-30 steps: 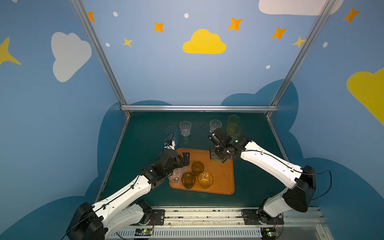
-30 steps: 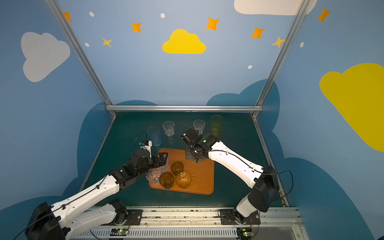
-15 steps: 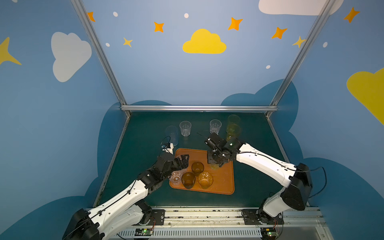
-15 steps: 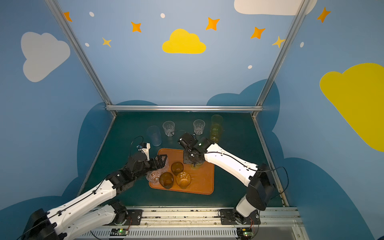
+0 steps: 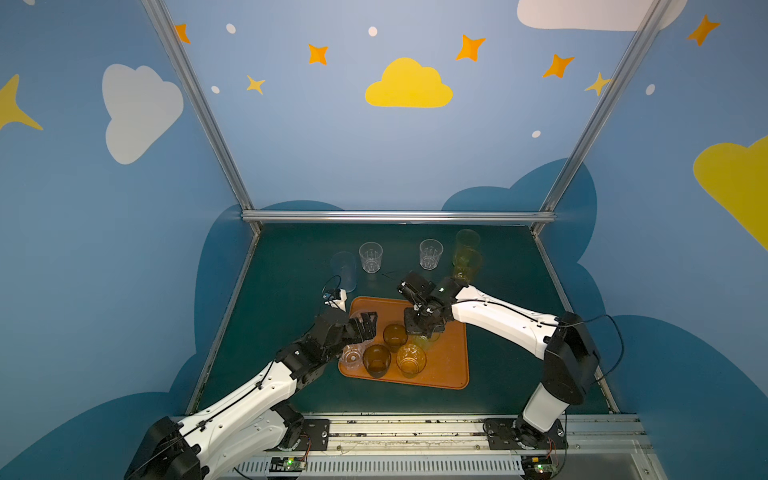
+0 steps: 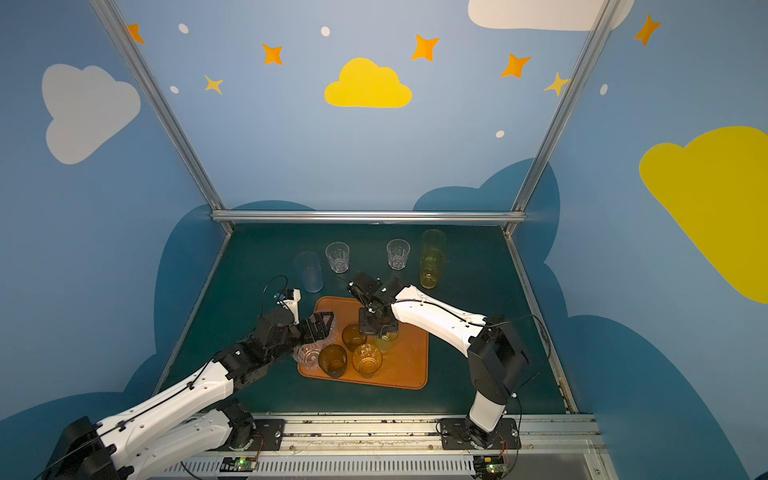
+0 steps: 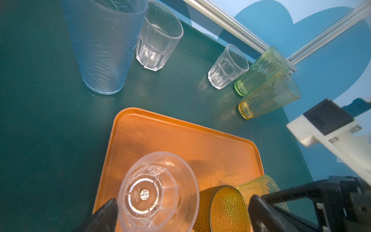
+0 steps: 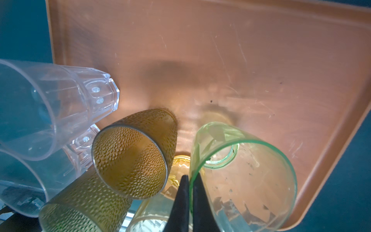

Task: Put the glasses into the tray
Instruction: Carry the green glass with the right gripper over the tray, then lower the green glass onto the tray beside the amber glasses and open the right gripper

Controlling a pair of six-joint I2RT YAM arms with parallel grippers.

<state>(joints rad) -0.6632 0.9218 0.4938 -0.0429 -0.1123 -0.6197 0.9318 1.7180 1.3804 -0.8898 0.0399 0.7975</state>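
Here the right gripper [image 8: 190,177] has its jaws pinched narrow on the rim of the small green see-through tumbler [image 8: 251,180], low over the flat orange-brown plastic tray [image 8: 220,50] and just beside a dimpled dark brown tumbler [image 8: 132,152]. The left gripper [image 7: 183,200] gapes wide either side of a short clear faceted tumbler [image 7: 156,192] at the tray's corner, clamping nothing. Placing looks to be the step in hand. Next, seat the base flat, release, and rise straight up. Other tumblers [image 5: 370,257] wait on the dark green table [image 5: 282,299].

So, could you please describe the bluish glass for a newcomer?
Start at the orange tray. Just beyond its far left corner stands the bluish glass. It is tall and frosted; the clear glass beside it is short and faceted.
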